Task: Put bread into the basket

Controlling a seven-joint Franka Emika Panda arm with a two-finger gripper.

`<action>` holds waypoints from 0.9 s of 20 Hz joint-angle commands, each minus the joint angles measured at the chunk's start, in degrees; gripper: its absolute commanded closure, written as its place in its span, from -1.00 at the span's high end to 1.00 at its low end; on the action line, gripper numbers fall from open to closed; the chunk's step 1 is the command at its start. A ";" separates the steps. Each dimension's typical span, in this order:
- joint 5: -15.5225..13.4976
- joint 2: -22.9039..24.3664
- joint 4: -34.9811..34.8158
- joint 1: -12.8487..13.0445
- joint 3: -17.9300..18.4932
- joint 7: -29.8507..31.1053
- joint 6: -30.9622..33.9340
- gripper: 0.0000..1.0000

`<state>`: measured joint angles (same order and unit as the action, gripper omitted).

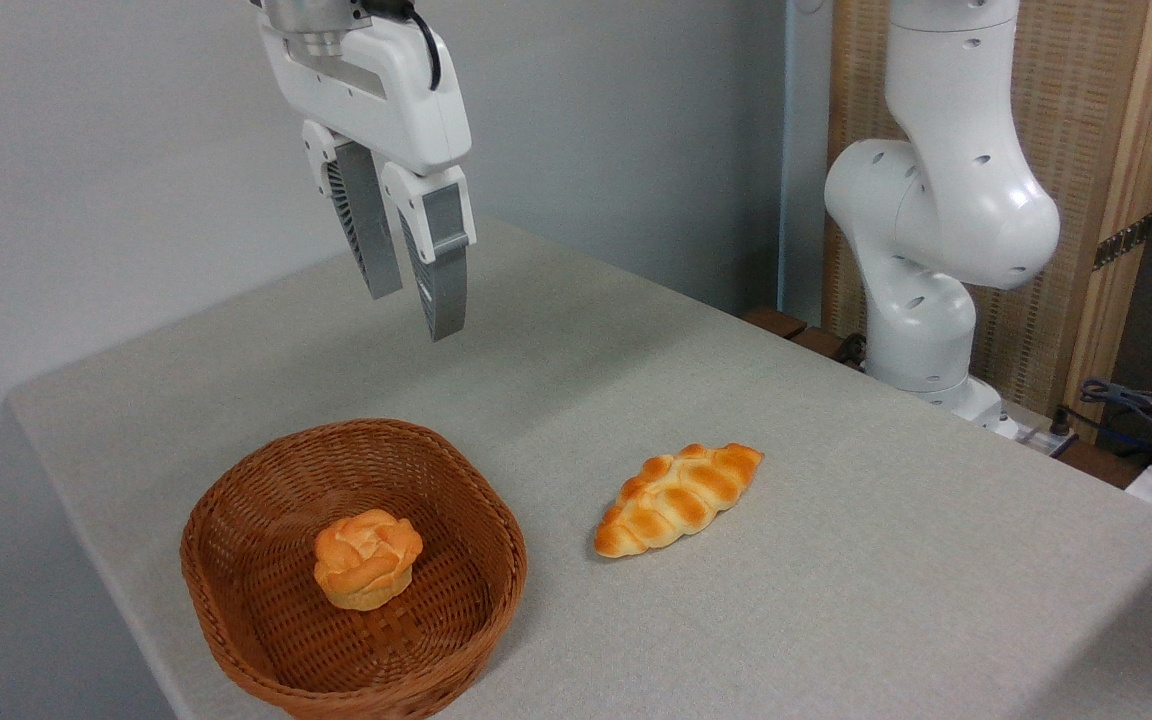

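The bread (367,557), a small round bun with an orange-golden rosette top, sits upright on the floor of the brown wicker basket (496,520) at the table's front left. High above the basket's far rim hangs my gripper (414,312). Its grey fingers (443,275) stand fully open with nothing between them, well clear of the bun.
A longer braided golden-brown loaf (677,497) lies on the grey tablecloth (836,520) to the right of the basket. The arm's white base (921,340) stands at the back right, beside cables (1146,415) and a wooden panel.
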<state>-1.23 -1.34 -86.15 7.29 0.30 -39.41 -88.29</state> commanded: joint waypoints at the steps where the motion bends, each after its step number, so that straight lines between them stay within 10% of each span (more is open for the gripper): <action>1: 1.93 -0.07 0.64 -0.34 -1.45 -0.50 1.11 1.00; 18: -1.59 0.72 0.46 -2.54 -1.01 0.47 1.11 1.00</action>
<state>-2.30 -0.99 -86.15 4.89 -0.62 -38.04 -88.29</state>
